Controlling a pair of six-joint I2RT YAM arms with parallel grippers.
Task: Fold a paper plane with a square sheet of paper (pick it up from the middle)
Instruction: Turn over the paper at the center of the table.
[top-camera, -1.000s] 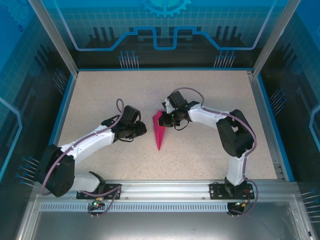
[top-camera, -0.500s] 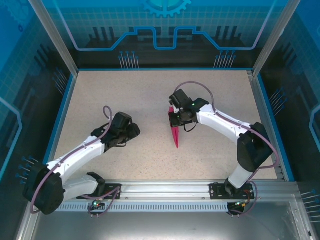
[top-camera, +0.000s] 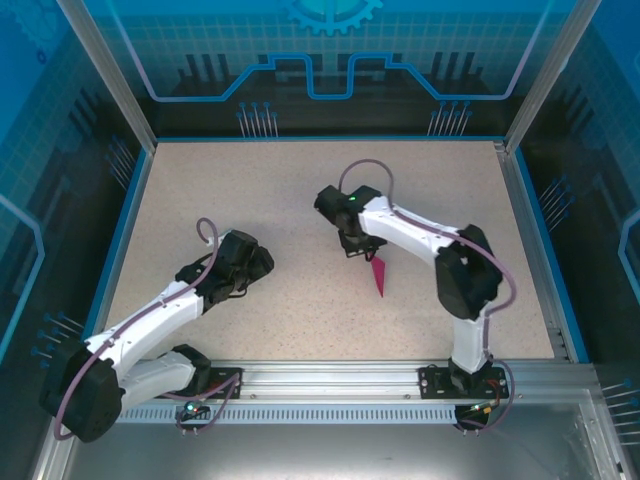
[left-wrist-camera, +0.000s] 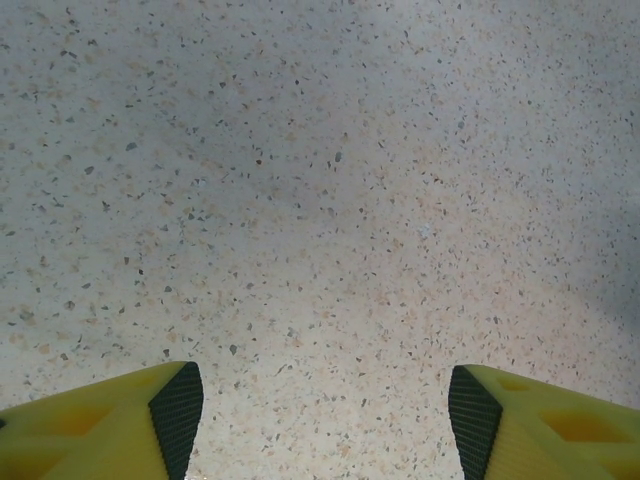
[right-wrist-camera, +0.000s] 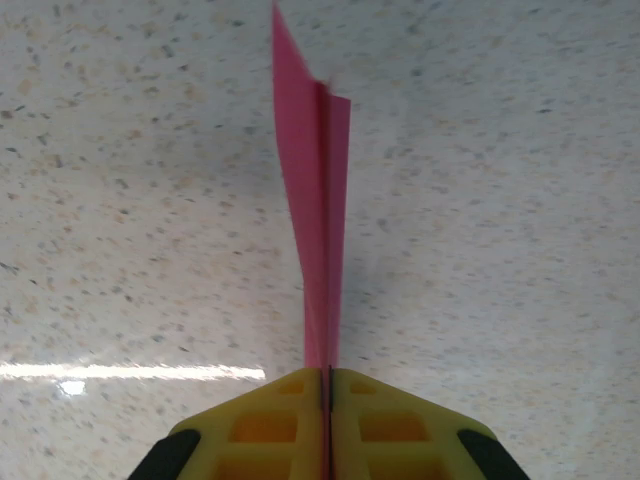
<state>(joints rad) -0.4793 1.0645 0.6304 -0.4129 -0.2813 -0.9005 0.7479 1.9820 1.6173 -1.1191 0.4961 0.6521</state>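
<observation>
Pinching the narrow magenta-pink folded paper plane (top-camera: 379, 276), top view: right gripper (top-camera: 364, 250) holds it over the speckled beige table (top-camera: 250, 180), just right of centre; left gripper (top-camera: 262, 262) sits left of centre, well apart.

Left wrist: left gripper (left-wrist-camera: 320, 410) spread, holding nothing.

Right wrist: right gripper (right-wrist-camera: 327, 395) pressed tight on the plane's centre crease, tip pointing away.

Suggest: keep the pinch firm, don't crush the flaps.

Speckled beige table (top-camera: 250, 190) inside blue-patterned transparent walls (top-camera: 330, 60).
</observation>
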